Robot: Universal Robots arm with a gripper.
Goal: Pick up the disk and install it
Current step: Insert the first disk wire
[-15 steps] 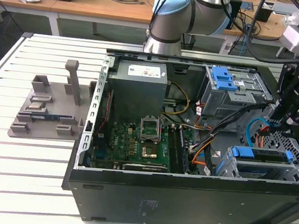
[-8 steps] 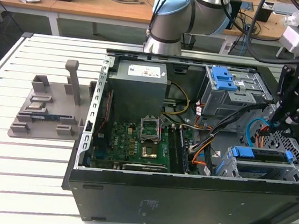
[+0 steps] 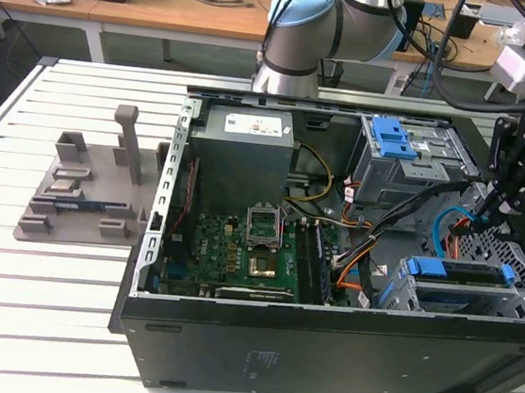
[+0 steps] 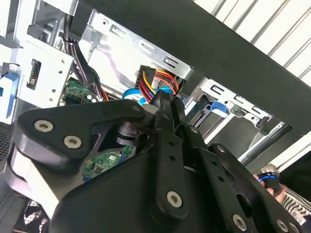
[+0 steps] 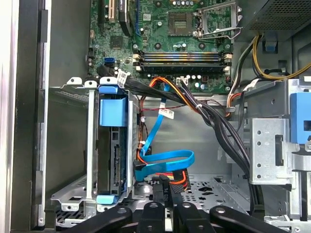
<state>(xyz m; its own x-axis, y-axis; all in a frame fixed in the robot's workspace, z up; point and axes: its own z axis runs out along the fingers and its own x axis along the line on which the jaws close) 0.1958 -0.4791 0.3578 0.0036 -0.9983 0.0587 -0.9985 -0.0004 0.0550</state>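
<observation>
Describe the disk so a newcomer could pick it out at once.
Find the open black computer case on the white slatted table. In its corner nearest the gripper, a grey metal cage holds the disk. Blue rails framing it set it apart from the other bay's blue latch.

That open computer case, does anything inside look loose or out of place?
The blue cable curls loose beside the grey drive cage, its plug joined to nothing I can see. The disk with blue rails sits in the cage, apparently seated. The pincer hangs by the cable. Nothing looks damaged.
</observation>
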